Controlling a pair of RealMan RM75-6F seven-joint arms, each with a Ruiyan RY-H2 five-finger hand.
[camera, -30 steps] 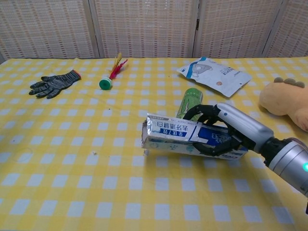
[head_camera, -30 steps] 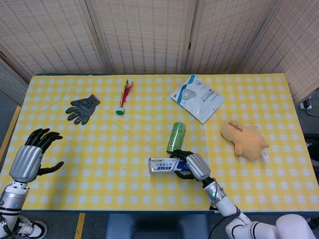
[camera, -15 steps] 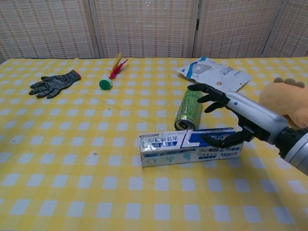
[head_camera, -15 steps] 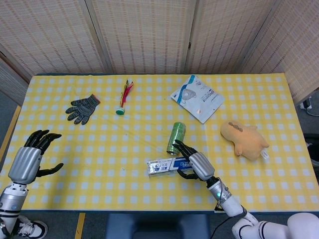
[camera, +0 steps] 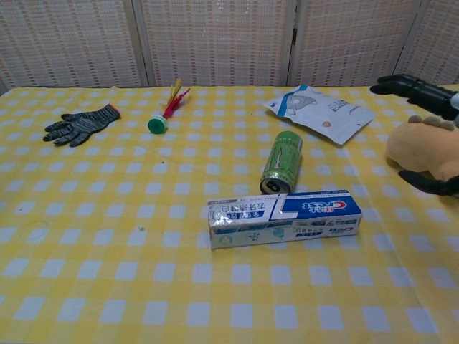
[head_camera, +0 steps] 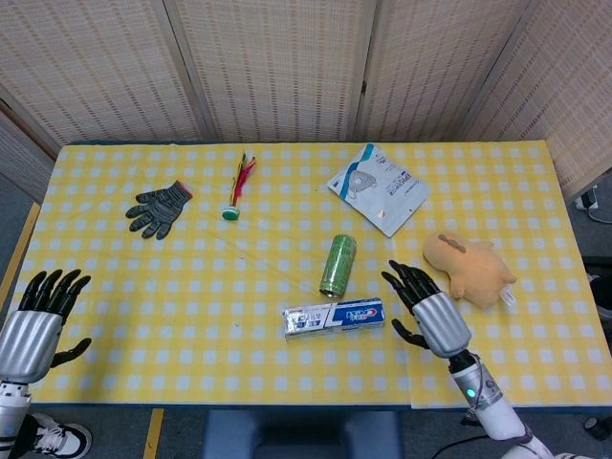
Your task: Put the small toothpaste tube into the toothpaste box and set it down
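On the checked cloth, the toothpaste box (head_camera: 334, 316) lies flat beside the green can (head_camera: 338, 264); both hands, right hand (head_camera: 427, 309) and left hand (head_camera: 36, 320), hang spread and empty. Any careless sweep could roll that can.

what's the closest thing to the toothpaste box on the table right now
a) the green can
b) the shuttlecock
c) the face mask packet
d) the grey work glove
a: the green can lies just behind the toothpaste box, its open end nearly at the box's top edge, while the other three sit further back on the table; neither hand touches the box.
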